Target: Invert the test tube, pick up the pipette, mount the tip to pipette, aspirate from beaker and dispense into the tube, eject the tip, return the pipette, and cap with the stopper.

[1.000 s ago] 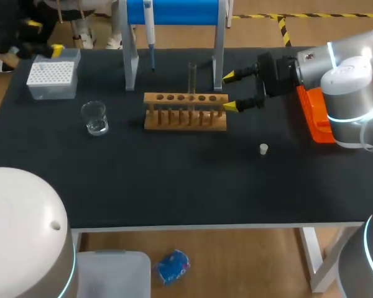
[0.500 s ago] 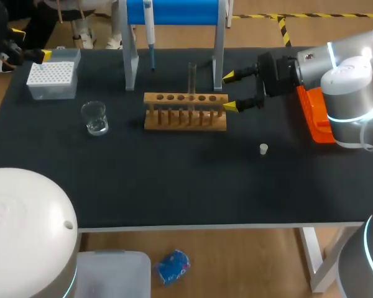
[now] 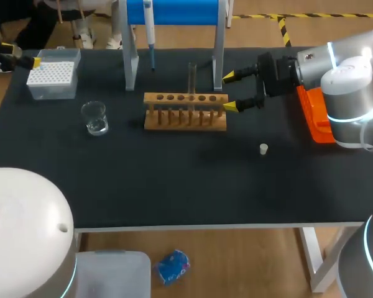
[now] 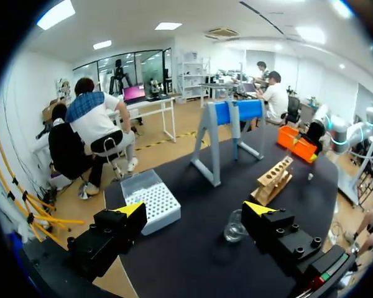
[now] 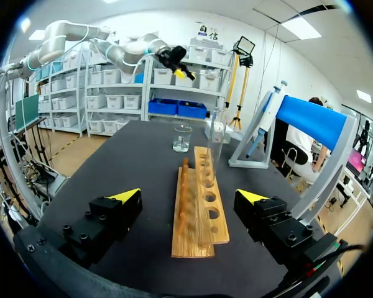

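Since the earlier frames the left gripper [image 3: 22, 54] has slid outward toward 9 o'clock, and it now sits off the bench's [image 3: 174, 186] far-left corner, just past the tip box [image 3: 51, 76]. The right arm has not shifted.

In its wrist view the left gripper [image 4: 194, 210] is spread wide and holds nothing, with the tip box [image 4: 152, 208] ahead of it beside one finger and the beaker [image 4: 235, 226] ahead near the other. The right gripper [image 3: 229, 92] is also wide open and empty, at 3 o'clock of the wooden rack [image 3: 185, 112]. In its wrist view [image 5: 188, 197] the rack [image 5: 200, 208] lies lengthwise ahead of the gap between its fingers.

The test tube [image 3: 191, 77] stands upright in a middle hole of the rack. The pipette [image 3: 149, 28] hangs on the blue stand [image 3: 174, 11] at 11 o'clock of the rack. The beaker [image 3: 95, 118] stands at 9 o'clock, well apart from the rack, and the white stopper [image 3: 263, 148] lies on the bench at 4 o'clock.
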